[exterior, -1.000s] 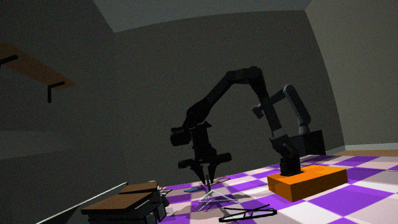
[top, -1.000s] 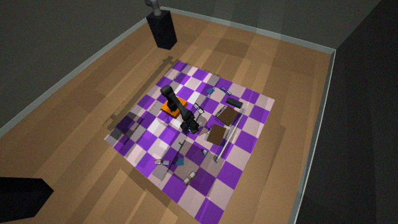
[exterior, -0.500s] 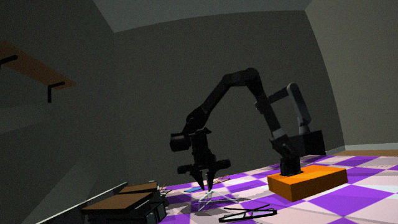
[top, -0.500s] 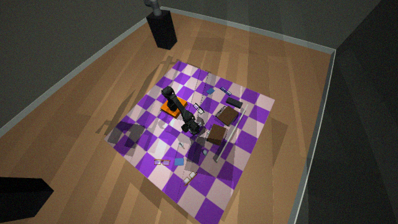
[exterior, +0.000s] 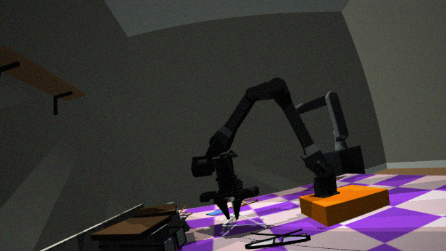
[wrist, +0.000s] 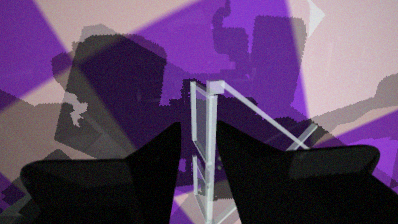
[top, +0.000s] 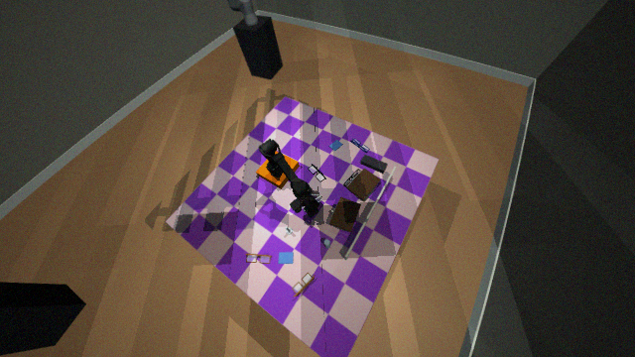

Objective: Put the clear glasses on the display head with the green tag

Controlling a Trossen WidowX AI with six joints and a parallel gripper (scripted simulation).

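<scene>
The clear glasses (exterior: pixel 230 226) (wrist: pixel 212 140) rest low on the checkered surface, their temples spread to one side. My gripper (exterior: pixel 233 219) (wrist: pixel 198 127) points down just above them, fingers partly open. In the wrist view the front frame runs lengthwise between the two fingertips, nearer the right one, with no clear contact. Two dark blocks with brown tops stand close by, one at the upper right (top: pixel 362 184) and one nearer the arm (top: pixel 345 214); they may be the display heads. The farther one has a dark glasses-like outline on its front. I cannot make out a green tag.
Black glasses (top: pixel 317 173) (exterior: pixel 306 238) lie near the orange base (top: pixel 288 171) (exterior: pixel 359 206). A pale rail (top: pixel 372 213) runs behind the blocks. A black case (top: pixel 373 164), blue glasses (top: pixel 360 145), two blue cloths (top: pixel 336 145) (top: pixel 286 258) and brown-framed glasses (top: pixel 258 258) (top: pixel 300 286) lie farther off.
</scene>
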